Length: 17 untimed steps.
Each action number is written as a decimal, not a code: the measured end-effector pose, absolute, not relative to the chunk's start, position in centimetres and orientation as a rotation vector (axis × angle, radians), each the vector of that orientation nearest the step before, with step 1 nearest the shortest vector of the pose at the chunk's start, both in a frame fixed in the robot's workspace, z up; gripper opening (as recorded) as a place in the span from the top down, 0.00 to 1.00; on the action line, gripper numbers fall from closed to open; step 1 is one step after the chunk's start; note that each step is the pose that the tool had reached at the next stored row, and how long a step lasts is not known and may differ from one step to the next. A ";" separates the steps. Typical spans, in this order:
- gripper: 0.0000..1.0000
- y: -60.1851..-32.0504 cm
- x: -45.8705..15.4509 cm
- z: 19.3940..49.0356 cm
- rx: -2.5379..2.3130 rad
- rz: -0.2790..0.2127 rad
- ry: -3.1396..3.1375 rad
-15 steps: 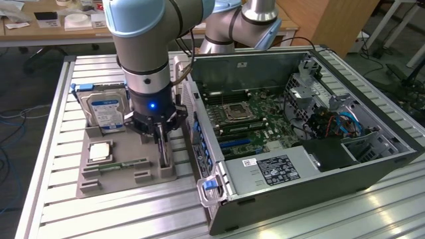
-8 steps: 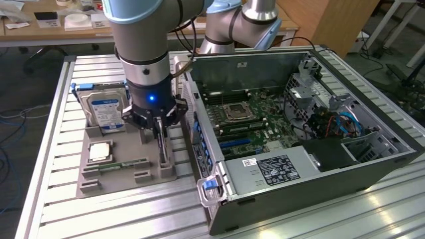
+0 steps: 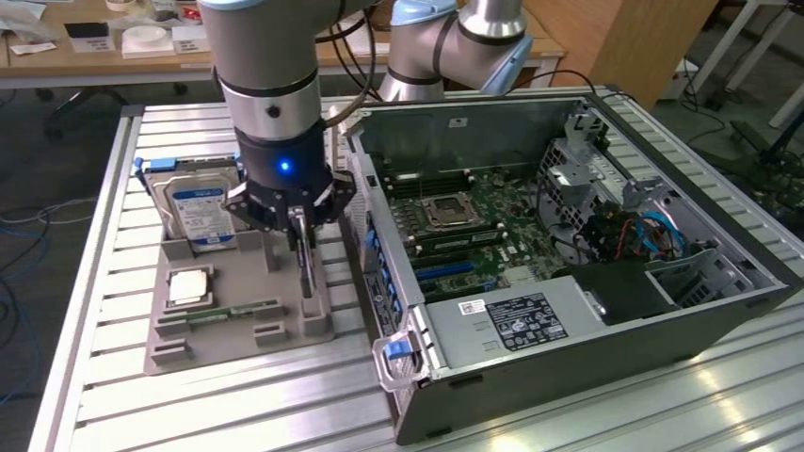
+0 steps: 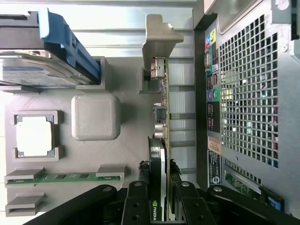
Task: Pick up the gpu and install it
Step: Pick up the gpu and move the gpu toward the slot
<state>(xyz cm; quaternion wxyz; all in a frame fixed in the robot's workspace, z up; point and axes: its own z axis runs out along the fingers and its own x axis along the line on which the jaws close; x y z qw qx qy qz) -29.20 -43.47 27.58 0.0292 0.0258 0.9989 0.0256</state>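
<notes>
The gpu (image 3: 305, 273) (image 4: 163, 93) is held on its edge above a slot of the grey tray (image 3: 239, 331) (image 4: 96, 84), at the side near the computer case (image 3: 590, 358) (image 4: 243, 93). The gripper (image 3: 301, 247) (image 4: 158, 168) is closed on the card's two faces, the card lifted out of the slot. The same tray holds a hard drive (image 3: 201, 202) (image 4: 33, 70), a processor (image 3: 188, 285) (image 4: 35, 136) and a memory stick (image 3: 233, 312) (image 4: 61, 177). The case lies open on the table (image 3: 703, 405)

gpu (image 4: 158, 150) end hidden btwn end effector (image 4: 159, 187) fingers; hard drive (image 4: 37, 70) cut by edge.
</notes>
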 end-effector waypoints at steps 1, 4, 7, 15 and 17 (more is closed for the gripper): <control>0.73 -43.5 -29.2 27.8 0.080 0.079 3.081; 0.73 -43.5 -29.2 28.7 0.079 0.081 3.081; 0.73 -43.5 -29.2 29.6 0.079 0.084 3.081; 0.73 -43.5 -29.2 32.5 0.079 0.088 3.081; 0.73 -43.5 -29.1 33.3 0.079 0.088 3.081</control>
